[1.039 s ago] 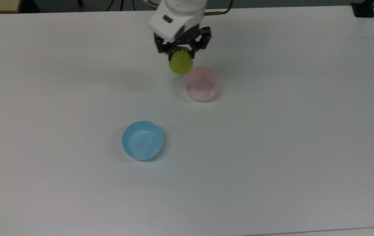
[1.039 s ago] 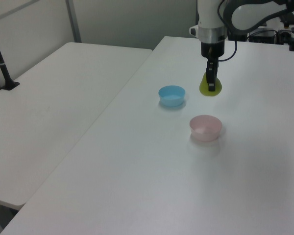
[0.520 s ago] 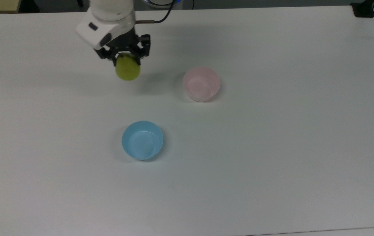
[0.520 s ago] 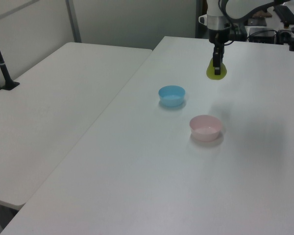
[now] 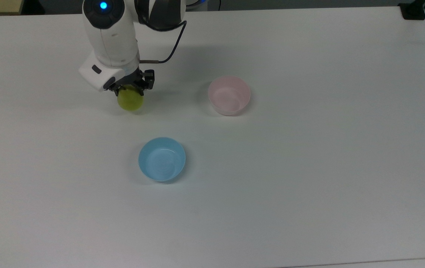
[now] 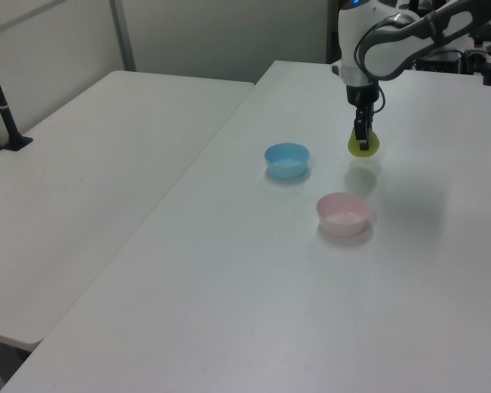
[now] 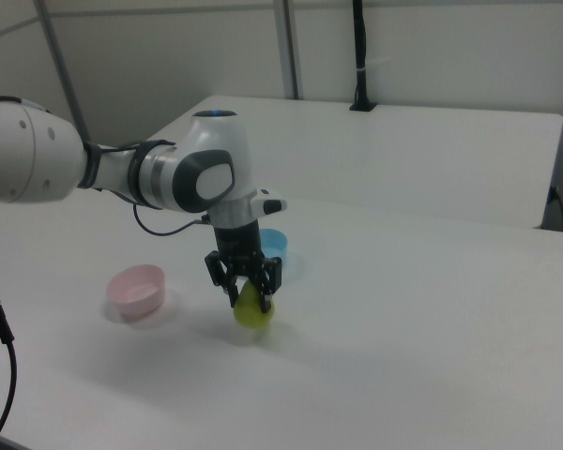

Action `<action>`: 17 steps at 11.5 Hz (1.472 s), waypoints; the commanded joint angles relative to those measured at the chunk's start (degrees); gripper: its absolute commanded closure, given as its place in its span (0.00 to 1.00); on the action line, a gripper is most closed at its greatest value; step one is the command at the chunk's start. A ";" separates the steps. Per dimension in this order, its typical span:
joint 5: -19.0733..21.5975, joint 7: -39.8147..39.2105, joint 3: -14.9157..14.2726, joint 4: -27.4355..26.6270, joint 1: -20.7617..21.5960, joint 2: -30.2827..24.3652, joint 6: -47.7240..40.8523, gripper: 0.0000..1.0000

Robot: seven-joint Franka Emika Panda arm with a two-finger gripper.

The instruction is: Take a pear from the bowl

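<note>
Over the white surface (image 5: 309, 167), top view's upper left: gripper (image 5: 131, 89) is holding the pear (image 5: 130, 100), jaws clamped on its top.

Pear is hanging just above the surface in the right view (image 7: 253, 307), a faint shadow lying under it; in the left view (image 6: 363, 146) it is sitting low, near the surface, whether touching cannot be told. Pink bowl (image 5: 229, 95) is standing empty, well apart from the pear toward the top view's right; in the right view (image 7: 137, 290) it is on the pear's left. Light blue bowl (image 5: 162, 159) is sitting empty, below the pear in the top view, behind the gripper (image 7: 245, 281) in the right view (image 7: 276, 244). White arm (image 5: 110, 33) is showing a blue light on top. No readable writing or labels anywhere.
</note>
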 commanded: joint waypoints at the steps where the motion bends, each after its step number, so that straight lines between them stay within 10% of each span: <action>1: -1.66 -0.60 0.25 -1.30 -0.38 0.56 2.03 0.44; 4: -1.66 -0.42 0.16 -1.13 -0.55 0.30 1.86 0.00; 17: -0.61 20.75 0.86 7.22 12.10 -17.01 -18.61 0.00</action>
